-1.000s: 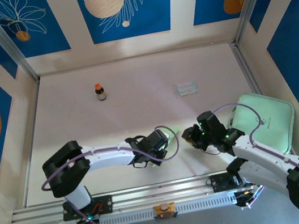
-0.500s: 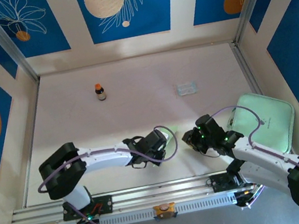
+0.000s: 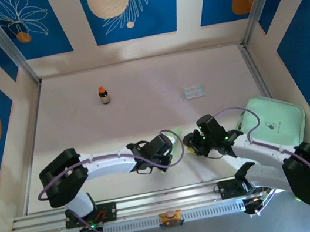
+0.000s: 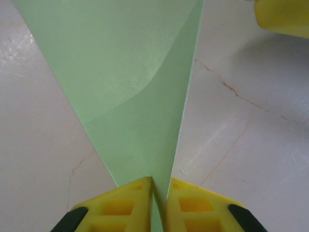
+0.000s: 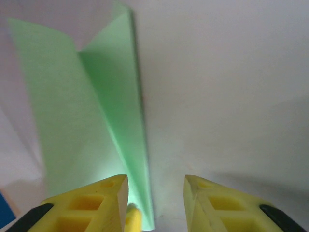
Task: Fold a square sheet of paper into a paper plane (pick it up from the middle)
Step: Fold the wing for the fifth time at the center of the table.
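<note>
My left hand (image 4: 160, 183) pinches the folded paper (image 4: 130, 72); its long crease runs just left of my parted right hand (image 5: 155, 180).

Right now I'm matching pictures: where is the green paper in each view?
Top view: green paper, a sliver between left gripper and right gripper.
Left wrist: upper middle, tapering into left gripper.
Right wrist: left half, beside right gripper.
Shared landmark: right gripper's yellow finger, left wrist's top right.

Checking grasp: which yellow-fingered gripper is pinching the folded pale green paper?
The left gripper: its jaws are shut on the folded pale green paper. The right gripper is open, bare table between its jaws.
</note>
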Action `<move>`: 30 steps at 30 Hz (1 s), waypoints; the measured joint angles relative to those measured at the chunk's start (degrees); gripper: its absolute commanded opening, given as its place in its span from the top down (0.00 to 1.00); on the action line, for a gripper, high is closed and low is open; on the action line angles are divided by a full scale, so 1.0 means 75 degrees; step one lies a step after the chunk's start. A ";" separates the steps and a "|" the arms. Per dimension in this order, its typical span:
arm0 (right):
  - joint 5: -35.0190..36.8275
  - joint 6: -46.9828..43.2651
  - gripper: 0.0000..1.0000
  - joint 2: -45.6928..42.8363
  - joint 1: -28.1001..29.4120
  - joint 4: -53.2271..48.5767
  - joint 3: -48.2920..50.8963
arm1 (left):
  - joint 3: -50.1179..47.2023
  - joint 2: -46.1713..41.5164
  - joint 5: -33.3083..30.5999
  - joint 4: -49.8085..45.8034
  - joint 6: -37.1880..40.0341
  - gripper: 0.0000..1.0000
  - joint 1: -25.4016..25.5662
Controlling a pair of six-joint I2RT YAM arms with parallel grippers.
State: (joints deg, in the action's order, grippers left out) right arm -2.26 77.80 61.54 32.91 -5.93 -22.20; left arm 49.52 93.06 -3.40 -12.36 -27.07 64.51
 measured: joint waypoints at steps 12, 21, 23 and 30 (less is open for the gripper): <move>-0.0764 -0.0254 0.59 0.0851 -0.0691 0.0035 -0.1093 | -0.0003 0.0006 0.0000 -0.0003 0.0221 0.88 0.0000; -0.1055 -0.0516 0.64 0.1816 -0.0632 -0.0335 -0.1545 | 0.0006 0.0058 -0.0038 -0.0020 0.0583 0.88 0.0000; -0.1102 -0.0586 0.67 0.1848 -0.0632 -0.0458 -0.1559 | 0.0015 0.0087 -0.0102 -0.0070 0.0682 0.88 0.0000; -0.1166 -0.0734 0.82 0.1938 -0.0632 -0.0600 -0.1682 | 0.0137 0.0122 -0.0184 -0.0160 0.0953 0.85 0.0000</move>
State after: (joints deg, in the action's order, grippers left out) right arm -11.00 72.29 76.07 28.16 -10.44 -34.81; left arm 50.54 93.97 -4.78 -13.56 -19.92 64.51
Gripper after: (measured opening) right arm 0.210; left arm 0.149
